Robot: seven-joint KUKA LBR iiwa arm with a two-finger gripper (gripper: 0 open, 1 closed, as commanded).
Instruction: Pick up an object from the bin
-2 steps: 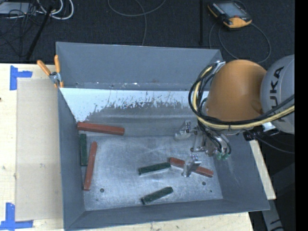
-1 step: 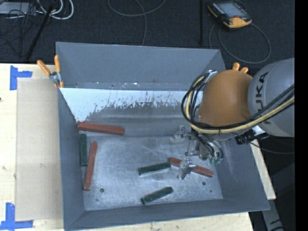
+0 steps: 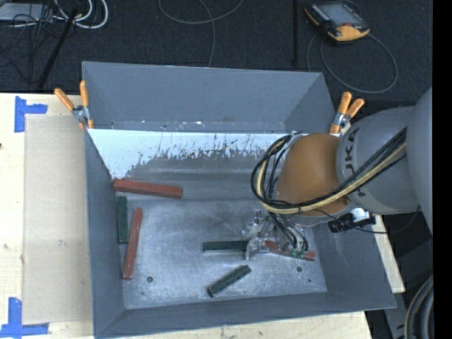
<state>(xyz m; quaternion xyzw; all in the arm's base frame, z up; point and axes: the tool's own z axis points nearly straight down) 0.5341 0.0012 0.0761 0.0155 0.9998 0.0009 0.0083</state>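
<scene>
My gripper (image 3: 258,244) is low over the bin floor, right of the middle, under the arm's orange cover. Its tip is at the right end of a dark green bar (image 3: 224,246) that lies flat and runs left from it. Whether the bar is gripped is hidden by the gripper body. A second dark bar (image 3: 228,281) lies slanted just below, toward the front wall, apart from the gripper.
On the left side of the bin lie a red-brown bar (image 3: 147,188), a short dark green bar (image 3: 122,219) and another red-brown bar (image 3: 131,244). The arm and its cables cover the bin's right part.
</scene>
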